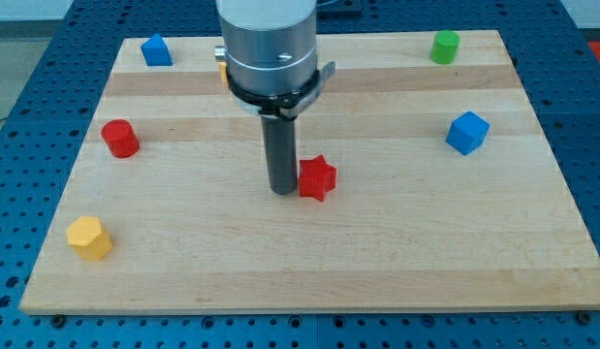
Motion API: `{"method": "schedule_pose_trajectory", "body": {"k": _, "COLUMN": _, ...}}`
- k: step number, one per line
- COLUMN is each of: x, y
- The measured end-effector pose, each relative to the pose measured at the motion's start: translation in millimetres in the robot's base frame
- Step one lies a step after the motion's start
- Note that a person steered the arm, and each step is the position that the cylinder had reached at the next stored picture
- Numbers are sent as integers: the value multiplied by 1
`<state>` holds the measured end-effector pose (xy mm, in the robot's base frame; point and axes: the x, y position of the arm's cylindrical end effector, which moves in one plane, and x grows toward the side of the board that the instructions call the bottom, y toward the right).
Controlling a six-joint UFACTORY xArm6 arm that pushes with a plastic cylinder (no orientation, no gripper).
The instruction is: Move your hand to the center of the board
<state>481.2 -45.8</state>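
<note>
The yellow block (89, 237) lies nearest, at the view's lower left. My tip (282, 190) rests on the board (396, 262) near its centre, just beside the red star (317, 177); the task appears essentially complete. No jaws exist. The green block (444, 46) stands farthest.

My tip (283, 190) is resting near mid-board (309, 262), touching the star block (317, 177) at its right; other blocks are lying around the edges.

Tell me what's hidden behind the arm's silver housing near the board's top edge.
An orange block peeks out at the silver housing's left edge; only a sliver shows, so its shape is hidden.
</note>
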Motion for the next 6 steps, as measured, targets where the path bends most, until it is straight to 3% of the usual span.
{"method": "schedule_pose_trajectory", "body": {"k": 1, "x": -17, "y": -18}}
{"method": "schedule_pose_trajectory", "body": {"k": 2, "x": -39, "y": 20}}
{"method": "schedule_pose_trajectory", "body": {"k": 4, "x": 5, "y": 208}}
{"method": "schedule_pose_trajectory", "body": {"k": 5, "x": 3, "y": 211}}
{"method": "schedule_pose_trajectory", "body": {"k": 6, "x": -5, "y": 160}}
